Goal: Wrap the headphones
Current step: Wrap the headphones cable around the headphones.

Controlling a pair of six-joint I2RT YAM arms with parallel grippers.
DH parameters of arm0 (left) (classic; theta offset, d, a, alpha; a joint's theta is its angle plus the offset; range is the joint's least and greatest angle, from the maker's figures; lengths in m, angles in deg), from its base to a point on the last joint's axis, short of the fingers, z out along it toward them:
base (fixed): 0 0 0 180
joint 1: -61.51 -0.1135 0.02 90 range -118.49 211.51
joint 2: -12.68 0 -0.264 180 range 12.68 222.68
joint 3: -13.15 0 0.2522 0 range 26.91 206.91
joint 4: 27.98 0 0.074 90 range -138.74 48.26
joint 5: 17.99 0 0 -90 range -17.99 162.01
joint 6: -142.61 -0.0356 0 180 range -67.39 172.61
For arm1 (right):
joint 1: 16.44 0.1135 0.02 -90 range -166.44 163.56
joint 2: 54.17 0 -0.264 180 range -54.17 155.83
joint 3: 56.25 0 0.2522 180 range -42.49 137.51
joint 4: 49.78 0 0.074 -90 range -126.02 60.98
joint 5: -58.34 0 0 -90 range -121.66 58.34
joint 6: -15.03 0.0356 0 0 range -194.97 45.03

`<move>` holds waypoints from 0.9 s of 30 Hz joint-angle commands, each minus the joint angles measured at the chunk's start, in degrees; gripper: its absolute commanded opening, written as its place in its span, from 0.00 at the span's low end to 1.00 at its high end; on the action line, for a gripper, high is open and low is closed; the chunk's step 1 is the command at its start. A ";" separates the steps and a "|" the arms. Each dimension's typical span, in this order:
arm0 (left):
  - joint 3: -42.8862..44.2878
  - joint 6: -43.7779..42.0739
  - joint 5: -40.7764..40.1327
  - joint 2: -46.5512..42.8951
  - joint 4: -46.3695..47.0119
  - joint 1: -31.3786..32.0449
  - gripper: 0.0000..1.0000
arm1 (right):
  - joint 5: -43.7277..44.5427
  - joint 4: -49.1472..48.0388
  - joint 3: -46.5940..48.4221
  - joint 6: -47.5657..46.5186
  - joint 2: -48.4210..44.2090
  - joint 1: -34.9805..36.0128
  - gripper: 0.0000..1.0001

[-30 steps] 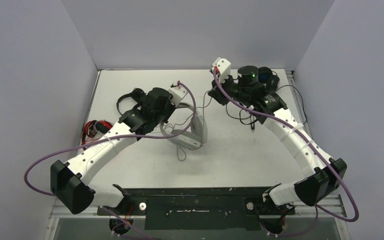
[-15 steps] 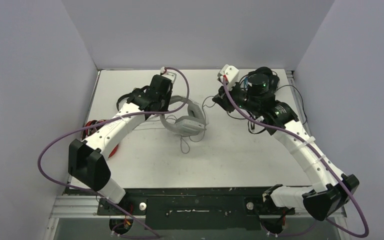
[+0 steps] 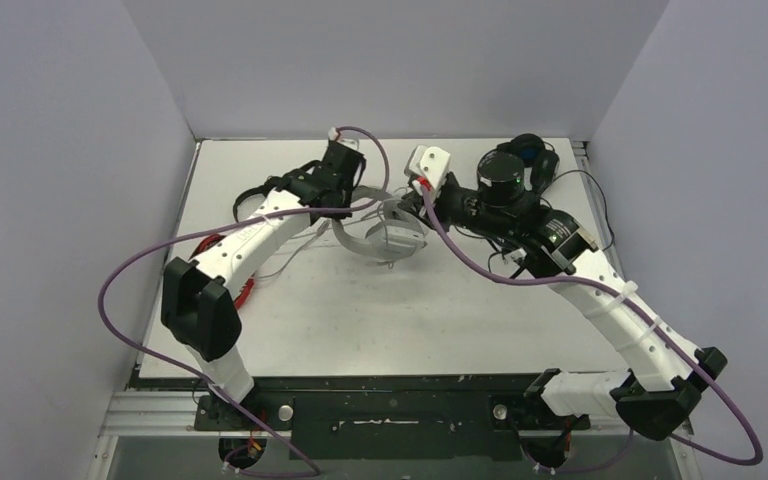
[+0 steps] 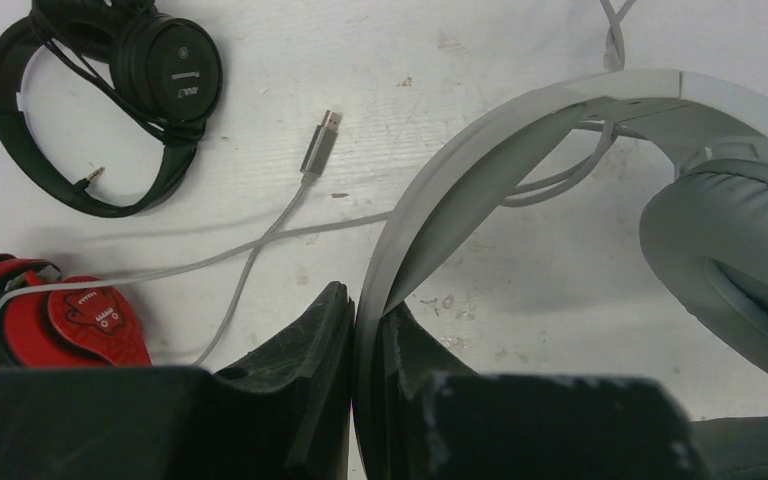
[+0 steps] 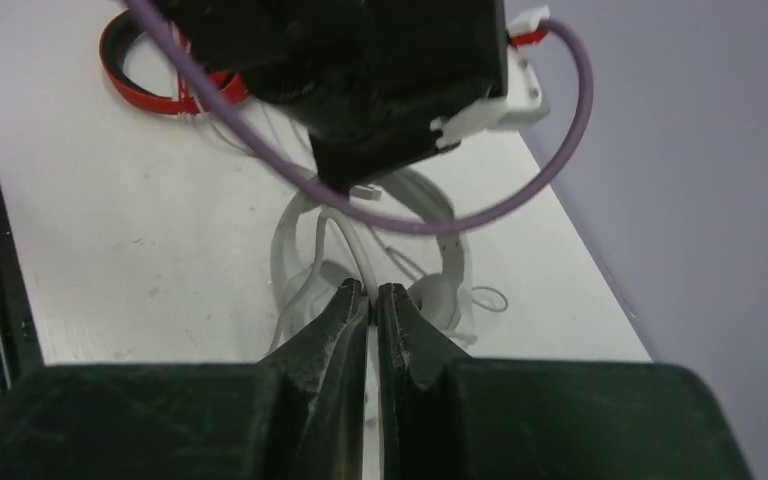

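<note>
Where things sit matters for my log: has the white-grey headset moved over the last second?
Yes. The white-grey headset has shifted toward the table's far edge, away from the black base rail.

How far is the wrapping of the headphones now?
No headset looks clearly wrapped yet. In hand: the left hand is shut on the white-grey headset's band, the right hand on its cable; the USB plug lies loose on the table. Left: this wrap, then the red headset, the small black headset and the black-blue headset.
</note>
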 commanded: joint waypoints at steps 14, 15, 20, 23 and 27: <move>-14.11 -1.54 3.12 -11.80 19.14 8.66 0.00 | 7.90 -5.79 5.01 10.39 8.00 -13.34 0.00; -16.78 -0.98 5.35 -14.42 21.46 8.56 0.00 | 7.60 -8.23 2.45 12.20 6.74 -15.35 0.00; -20.80 -3.61 16.04 -17.76 25.47 8.70 0.00 | 3.32 -10.99 -0.41 13.31 6.85 -17.88 0.00; -22.97 -5.75 22.93 -20.51 28.06 8.75 0.00 | 1.25 -10.82 -0.51 13.50 8.29 -18.93 0.00; -25.14 -4.86 29.94 -24.08 31.83 8.62 0.00 | -4.19 -11.96 -2.55 14.70 9.95 -20.63 0.00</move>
